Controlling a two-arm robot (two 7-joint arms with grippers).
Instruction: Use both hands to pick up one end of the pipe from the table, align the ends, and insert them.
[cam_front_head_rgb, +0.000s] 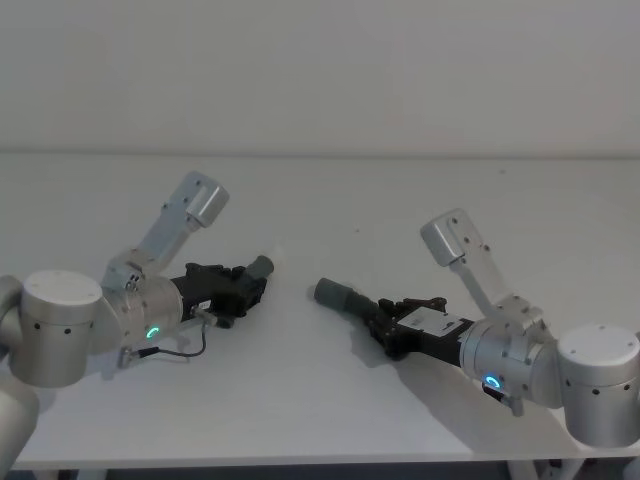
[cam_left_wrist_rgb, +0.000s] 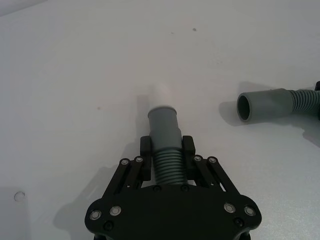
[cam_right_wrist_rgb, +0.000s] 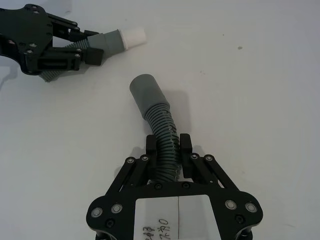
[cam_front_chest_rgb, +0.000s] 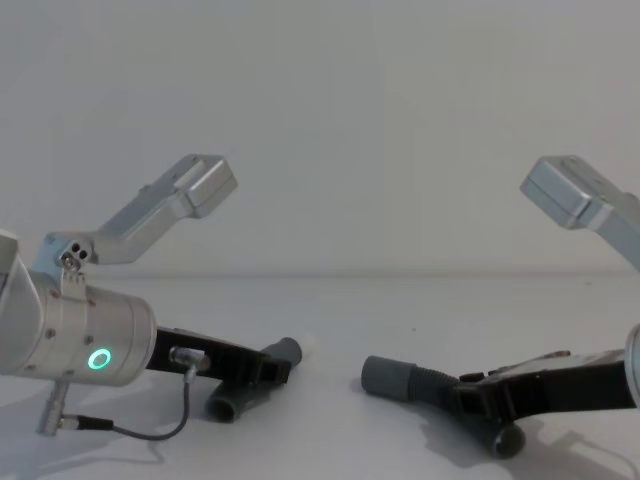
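The pipe lies in two pieces, low over the white table (cam_front_head_rgb: 400, 200). My left gripper (cam_left_wrist_rgb: 167, 154) is shut on the thinner ribbed piece (cam_left_wrist_rgb: 167, 167); its grey cuff (cam_left_wrist_rgb: 163, 125) with the whitish tip (cam_left_wrist_rgb: 161, 95) sticks out past the fingers. My right gripper (cam_right_wrist_rgb: 168, 151) is shut on the thicker ribbed piece (cam_right_wrist_rgb: 162, 125), and that piece's wide grey socket (cam_right_wrist_rgb: 145, 92) points toward the left gripper (cam_right_wrist_rgb: 92, 52). In the head view the cuff (cam_front_head_rgb: 262, 266) and the socket (cam_front_head_rgb: 335, 293) face each other with a small gap between them. They are apart and not in line.
The table's far edge meets a plain wall behind. A thin cable (cam_front_head_rgb: 175, 352) loops beside the left wrist. Bare white surface lies between and beyond the two grippers.
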